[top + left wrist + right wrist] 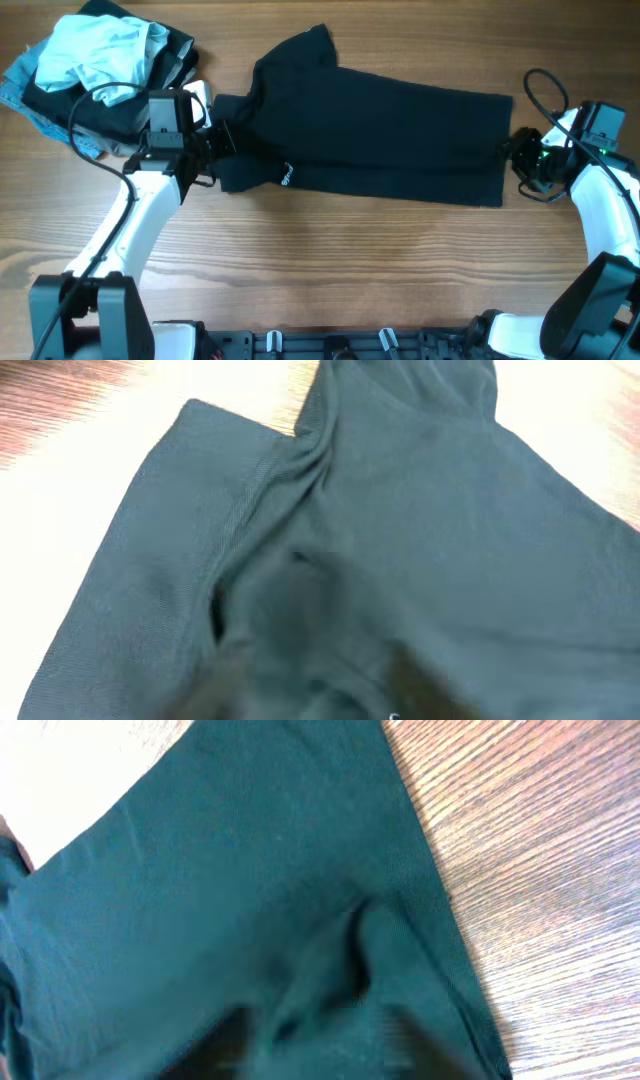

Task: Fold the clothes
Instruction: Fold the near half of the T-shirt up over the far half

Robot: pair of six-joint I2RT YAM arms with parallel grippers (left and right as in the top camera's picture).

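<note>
A black T-shirt (pixel 380 130) lies lengthwise across the middle of the table, folded into a long band, with one sleeve (pixel 300 50) sticking out at the back. My left gripper (pixel 222 142) is at the shirt's left end and is opening at a bunch of the cloth. In the left wrist view the cloth (pixel 420 540) fills the frame and rises between the blurred fingers (pixel 310 695). My right gripper (pixel 514 150) is at the shirt's right edge and is opening. In the right wrist view a raised fold of cloth (pixel 330 960) sits between the fingers (pixel 320 1035).
A pile of other clothes (pixel 100 70) lies at the back left, light blue cloth on top of dark pieces, right behind my left arm. Bare wooden table (pixel 350 270) runs along the front. A black cable (pixel 545 85) loops beside the right wrist.
</note>
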